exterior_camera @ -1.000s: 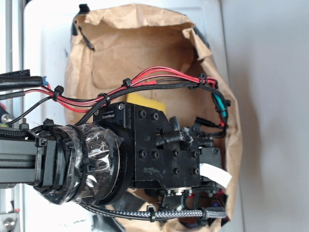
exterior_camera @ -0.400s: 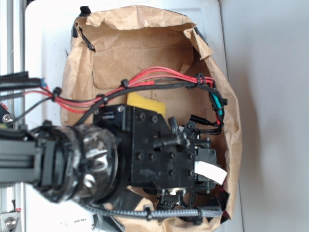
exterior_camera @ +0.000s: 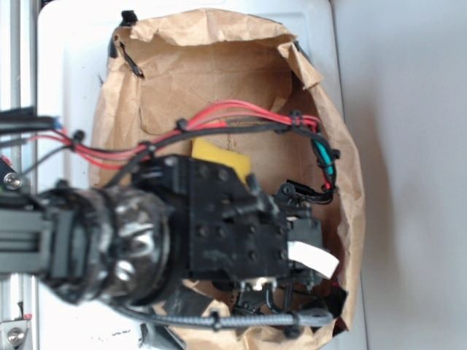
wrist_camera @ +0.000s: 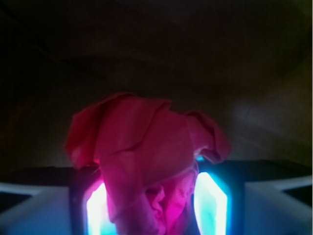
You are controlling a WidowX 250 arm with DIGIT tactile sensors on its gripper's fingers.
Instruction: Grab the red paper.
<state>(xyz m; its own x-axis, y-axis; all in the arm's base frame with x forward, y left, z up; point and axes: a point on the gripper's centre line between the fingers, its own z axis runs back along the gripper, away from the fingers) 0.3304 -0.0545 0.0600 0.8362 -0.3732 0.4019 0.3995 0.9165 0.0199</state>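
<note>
- Your arm has sunk further into the brown paper bag [exterior_camera: 219,44] over the last second; its wrist housing now sits slightly nearer the 9 o'clock edge of the exterior view, and it blurs as it moves.
- From that overhead view you cannot see the pincer [wrist_camera: 149,196] at all; the arm's black body hides it, so judge the grip from the wrist view only.
- In the wrist view the red paper [wrist_camera: 146,152] fills the centre, its crumpled folds sitting between the two glowing fingers [wrist_camera: 211,198], one at 7 o'clock and one at 5 o'clock.
- The fingers press against both sides of the wad, so the pincer looks clamped on it, though the glare hides the exact contact line.
- The yellow sponge [exterior_camera: 219,159] pokes out at about 12 o'clock of the wrist housing, apart from the grasp, so you are not on the wrong thing.
- The red wires [exterior_camera: 233,109] arc across the bag's interior above the arm; do not mistake them for the target.
- The descent seems to have reached the paper, so the grab looks nearly done; a lift would confirm the hold.
</note>
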